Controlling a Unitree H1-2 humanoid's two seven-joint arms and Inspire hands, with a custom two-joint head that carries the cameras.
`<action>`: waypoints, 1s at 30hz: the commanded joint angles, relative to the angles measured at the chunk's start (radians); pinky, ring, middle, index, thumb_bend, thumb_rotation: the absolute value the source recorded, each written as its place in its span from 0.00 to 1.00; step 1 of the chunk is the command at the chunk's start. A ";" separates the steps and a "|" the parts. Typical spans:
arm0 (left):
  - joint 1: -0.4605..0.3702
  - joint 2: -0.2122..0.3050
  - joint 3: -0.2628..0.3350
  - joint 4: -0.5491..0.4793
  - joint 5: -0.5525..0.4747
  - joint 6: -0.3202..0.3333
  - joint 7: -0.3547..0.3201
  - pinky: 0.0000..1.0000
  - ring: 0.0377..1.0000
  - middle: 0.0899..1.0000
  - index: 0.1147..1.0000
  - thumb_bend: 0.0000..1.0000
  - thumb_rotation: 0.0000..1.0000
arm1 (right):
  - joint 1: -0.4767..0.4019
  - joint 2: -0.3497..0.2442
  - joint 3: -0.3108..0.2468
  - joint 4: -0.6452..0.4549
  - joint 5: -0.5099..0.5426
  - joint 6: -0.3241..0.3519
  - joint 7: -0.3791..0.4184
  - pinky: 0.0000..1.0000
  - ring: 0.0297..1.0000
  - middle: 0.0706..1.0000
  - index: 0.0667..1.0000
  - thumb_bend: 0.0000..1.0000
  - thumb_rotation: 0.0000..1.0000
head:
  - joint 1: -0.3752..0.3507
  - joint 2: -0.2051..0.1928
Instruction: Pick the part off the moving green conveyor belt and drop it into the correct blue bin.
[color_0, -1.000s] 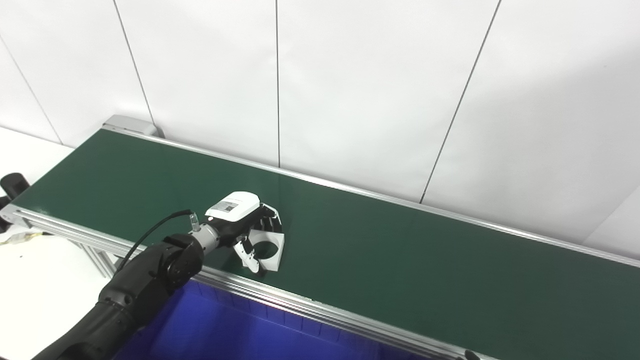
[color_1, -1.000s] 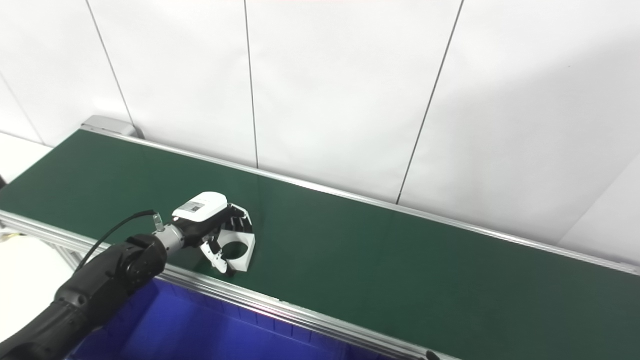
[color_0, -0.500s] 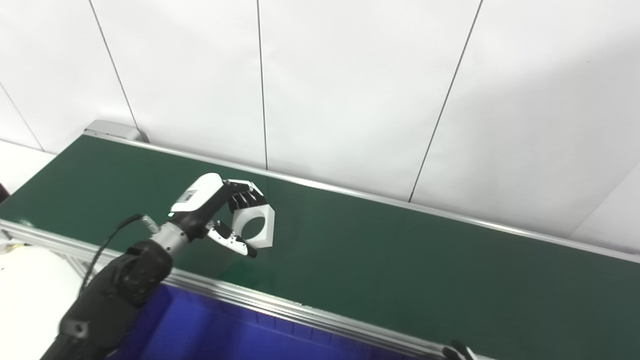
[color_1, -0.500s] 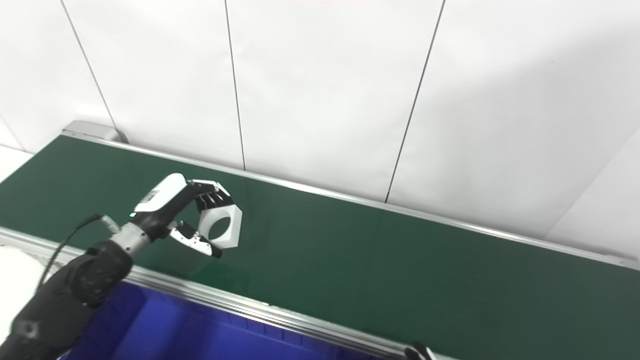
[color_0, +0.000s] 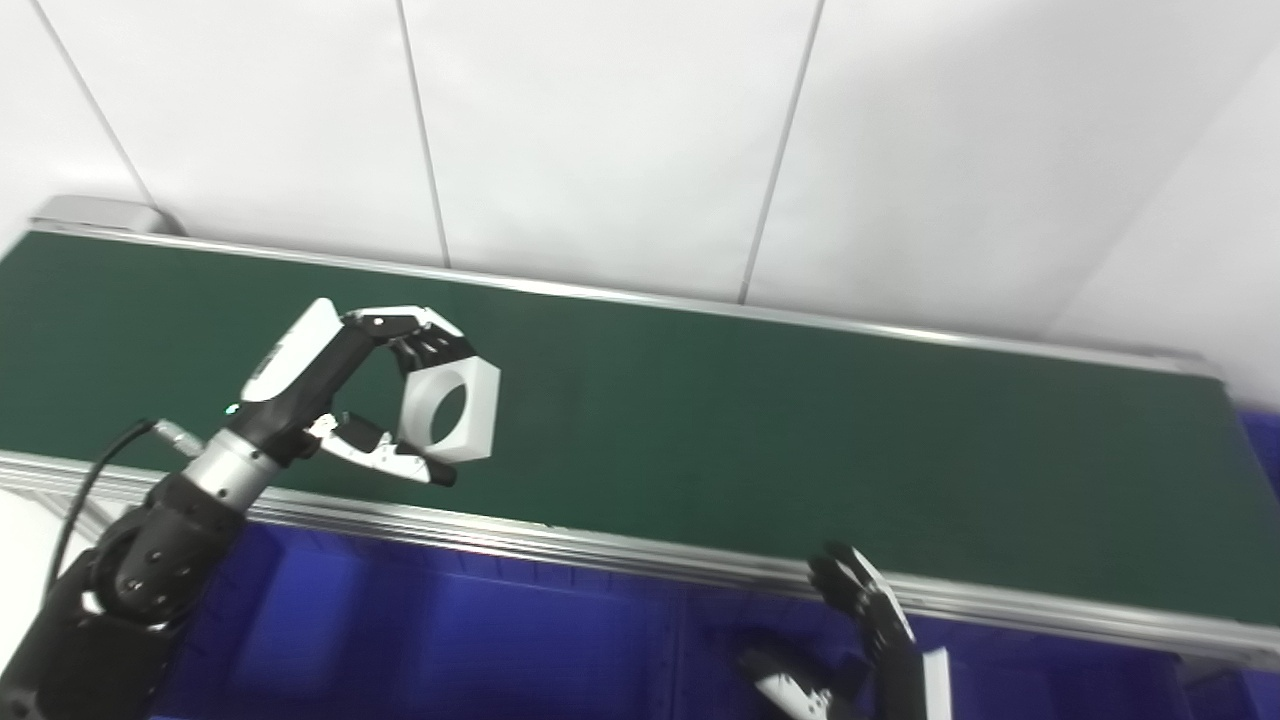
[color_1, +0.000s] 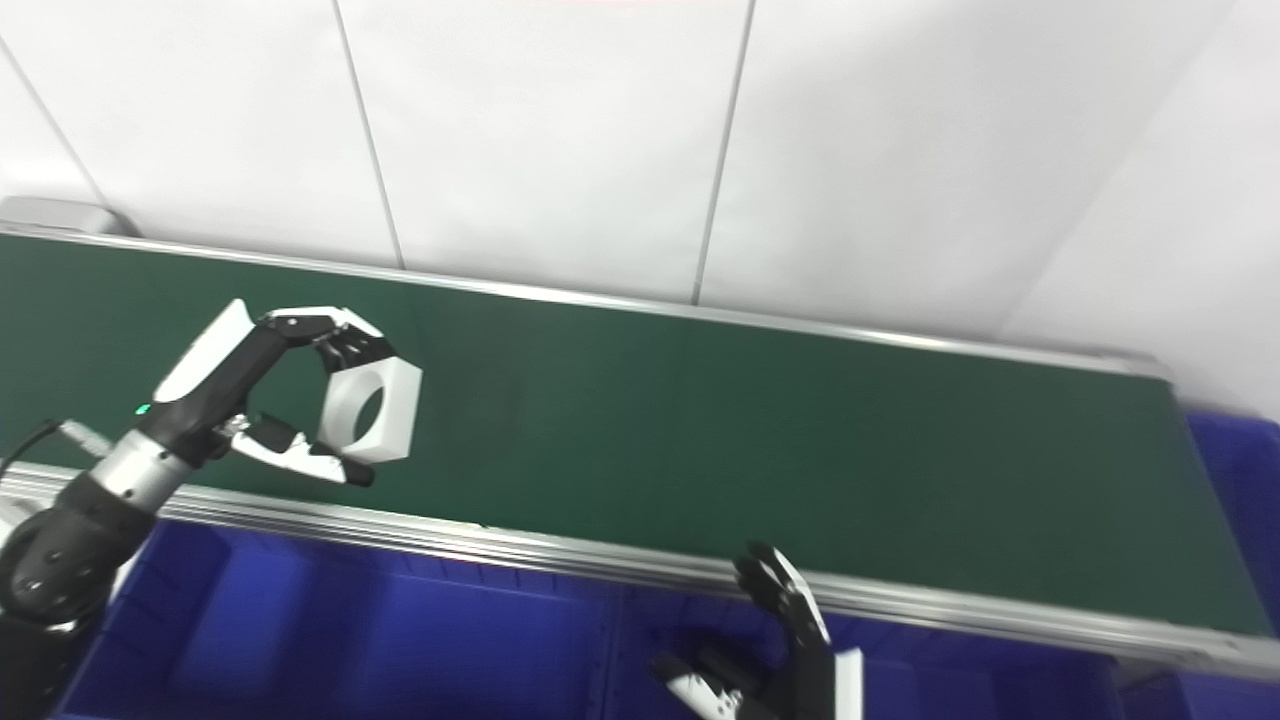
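Note:
My left hand (color_0: 345, 395) is shut on a white part (color_0: 452, 410), a block with a round hole through it, pinched between fingers and thumb. It holds the part up above the near side of the green conveyor belt (color_0: 760, 430). The same part shows in the right eye view (color_1: 372, 412). My right hand (color_0: 860, 640) is open and empty at the bottom edge, fingers spread, over the blue bin (color_0: 480, 640) in front of the belt.
The belt's aluminium rail (color_0: 620, 548) runs along its near edge. Another blue bin (color_1: 1235, 470) shows at the belt's right end. A white panelled wall (color_0: 620, 140) stands behind the belt.
My left hand has lifted the part off the belt and holds it higher. My right hand has come into view at the bottom. The camera has swung to the right.

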 joint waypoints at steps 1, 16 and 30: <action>0.009 0.007 -0.009 -0.031 -0.024 -0.026 -0.001 0.39 0.40 0.44 0.46 0.50 0.00 | -0.001 0.011 -0.006 -0.037 -0.011 -0.046 0.015 0.77 0.74 0.74 0.80 0.81 0.31 | -0.004 0.006; 0.133 0.005 -0.142 -0.032 -0.046 -0.026 -0.041 0.36 0.37 0.45 0.48 0.50 0.00 | 0.008 0.033 -0.025 -0.066 -0.033 -0.042 0.046 0.74 0.73 0.74 0.80 0.81 0.32 | -0.011 0.042; 0.157 -0.055 -0.193 0.014 0.101 0.098 -0.148 0.47 0.42 0.49 0.41 0.50 0.00 | 0.008 0.036 -0.037 -0.059 -0.028 -0.038 0.056 0.76 0.73 0.74 0.80 0.82 0.33 | 0.003 0.018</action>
